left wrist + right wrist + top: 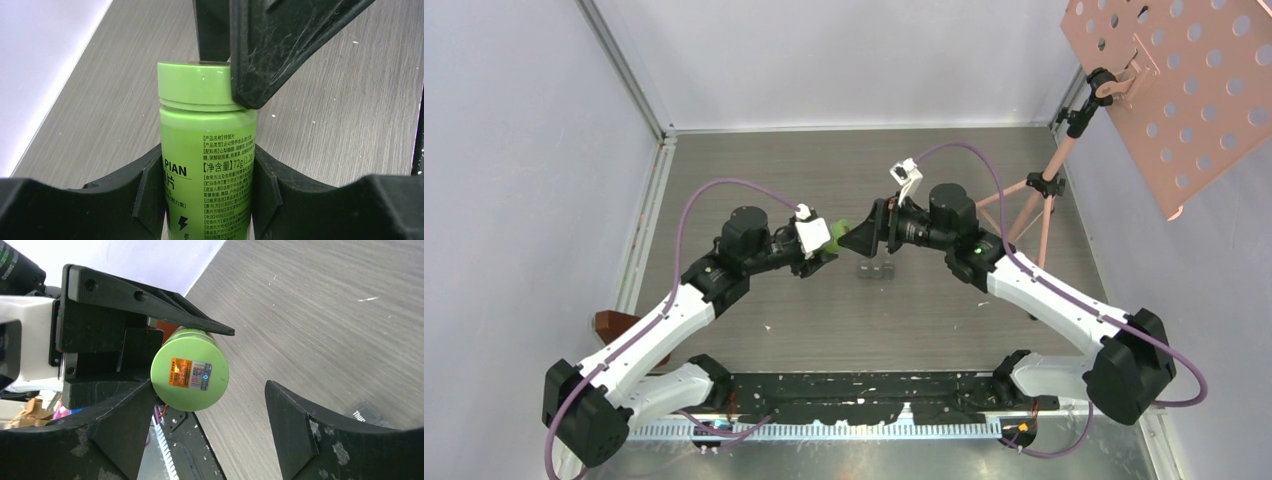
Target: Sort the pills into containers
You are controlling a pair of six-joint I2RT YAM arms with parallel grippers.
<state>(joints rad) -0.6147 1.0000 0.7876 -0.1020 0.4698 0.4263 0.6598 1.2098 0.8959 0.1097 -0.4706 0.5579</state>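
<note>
Left hand (207, 200): closed on the green bottle (207, 150), one finger pressed to each side of the labelled body. The bottle is held off the counter (824, 320) near its middle, between the two arms, with its cap pointed toward the right arm.

Right hand (207, 430): fingers spread wide and gripping nothing. In the right wrist view the capped end of the bottle, bearing an orange and grey sticker, sits between them close to the left-side finger (125, 430); the other finger stands well apart from it. In the left wrist view one right-hand finger overlaps the cap's edge; contact cannot be confirmed.

Dark-grey case (876, 269): lying flat on the counter, just near of the two hands, untouched.

A pink perforated board (1184, 90) on a stand occupies the far right corner.
</note>
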